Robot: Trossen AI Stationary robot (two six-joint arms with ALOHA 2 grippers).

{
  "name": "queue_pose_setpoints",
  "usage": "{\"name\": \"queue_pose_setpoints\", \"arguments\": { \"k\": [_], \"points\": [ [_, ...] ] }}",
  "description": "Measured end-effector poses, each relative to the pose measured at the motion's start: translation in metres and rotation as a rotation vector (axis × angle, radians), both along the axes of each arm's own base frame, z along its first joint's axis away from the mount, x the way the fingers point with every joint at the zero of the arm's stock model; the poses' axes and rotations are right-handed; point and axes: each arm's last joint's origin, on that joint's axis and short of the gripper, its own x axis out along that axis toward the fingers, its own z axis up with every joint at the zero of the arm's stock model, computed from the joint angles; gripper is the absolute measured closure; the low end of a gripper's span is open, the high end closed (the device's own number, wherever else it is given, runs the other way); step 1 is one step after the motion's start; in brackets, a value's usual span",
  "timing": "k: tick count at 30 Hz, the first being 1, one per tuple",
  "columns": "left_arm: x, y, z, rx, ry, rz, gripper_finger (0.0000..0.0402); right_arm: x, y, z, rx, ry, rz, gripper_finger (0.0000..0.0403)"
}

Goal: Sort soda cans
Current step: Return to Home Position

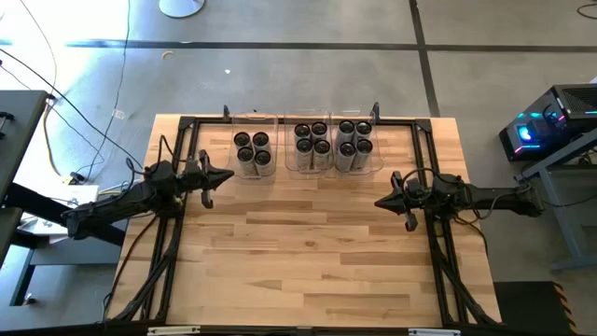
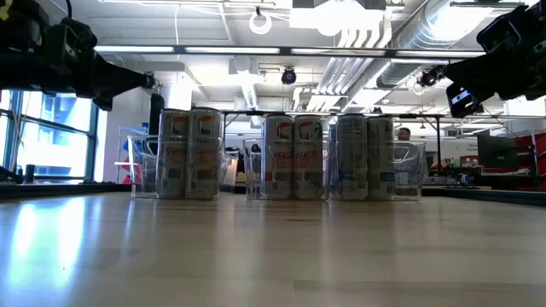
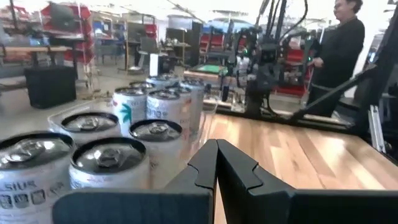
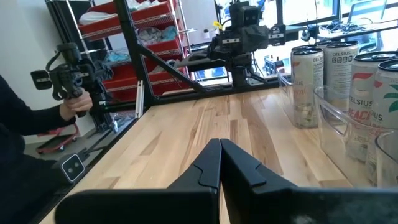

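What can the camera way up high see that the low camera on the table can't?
Only the high view shows the dark round tops of the soda cans, four in each bin. It also shows the left pincer and the right pincer over bare wood, apart from the cans. Only the low view shows the printing on the cans' sides, the ceiling pipes and a person far behind. Both show three clear bins in a row on the wooden table.
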Motion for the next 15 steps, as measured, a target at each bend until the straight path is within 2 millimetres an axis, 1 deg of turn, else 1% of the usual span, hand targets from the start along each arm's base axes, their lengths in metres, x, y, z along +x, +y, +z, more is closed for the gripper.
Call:
{"name": "queue_pose_setpoints", "arguments": {
  "k": [8,15],
  "points": [
    [0.0014,-0.0051,-0.0014,0.052,0.025,-0.029,0.0401,0.0007,0.0000,-0.0011,0.000,0.012,0.001,0.0403],
    [0.0018,-0.0056,-0.0018,-0.028,0.012,-0.031,0.0401,0.0007,0.0000,-0.0011,0.000,0.012,0.001,0.0403]
  ]
}}
